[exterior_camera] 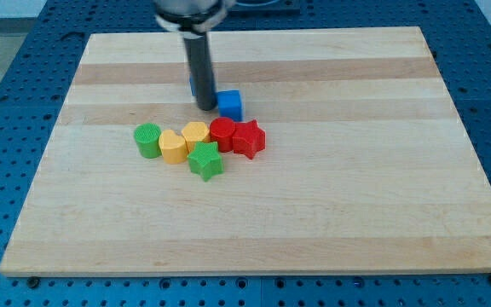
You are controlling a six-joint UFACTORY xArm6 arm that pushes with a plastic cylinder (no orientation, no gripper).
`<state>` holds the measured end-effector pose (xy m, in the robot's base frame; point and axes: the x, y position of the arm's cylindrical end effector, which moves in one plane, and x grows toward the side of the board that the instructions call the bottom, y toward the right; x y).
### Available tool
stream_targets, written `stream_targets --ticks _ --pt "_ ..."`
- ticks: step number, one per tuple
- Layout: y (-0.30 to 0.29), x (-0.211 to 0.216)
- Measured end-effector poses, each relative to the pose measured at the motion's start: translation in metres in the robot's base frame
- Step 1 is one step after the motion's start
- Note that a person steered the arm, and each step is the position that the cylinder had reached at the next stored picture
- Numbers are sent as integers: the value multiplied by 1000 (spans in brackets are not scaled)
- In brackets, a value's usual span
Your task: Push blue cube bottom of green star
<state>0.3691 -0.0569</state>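
**Tip beside the blue cube, above the cluster of blocks**

My tip point(207, 107) rests on the wooden counter point(331, 196) just to the view's left of the blue cube point(230, 105), so close that the two look to be touching or nearly so. The rod point(200, 68) rises straight from there toward the view's top, and behind it a sliver of a second blue block point(193, 85) shows at its left edge; its shape is hidden by the rod. The arm carries no gripper, only this rod, so there is nothing to be wide, narrow or holding.

The blue cube sits toward the view's top of the other blocks, a little apart from them. Below it lies a tight cluster. The green star point(205, 161) is the block nearest the view's bottom, well below the blue cube and slightly to the left of it. Just above the star stand a yellow block point(196, 133) and, to its left, another yellow block point(173, 147), the two touching. A green cylinder point(147, 141) stands at the cluster's left end, just beside the left yellow block. To the right of the star are a red block point(222, 134) with rounded sides and a red star point(248, 138), touching each other.

No containers stand on the counter, and no writing or labels can be read on anything. The counter lies on a blue perforated surface point(7, 85).
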Motion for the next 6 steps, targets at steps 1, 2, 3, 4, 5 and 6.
stream_targets --ticks 1,2,3,4,5,6 --pt "45 0" --pt "56 0" --pt "32 0" --pt "3 5" --pt "13 12" --pt "68 12"
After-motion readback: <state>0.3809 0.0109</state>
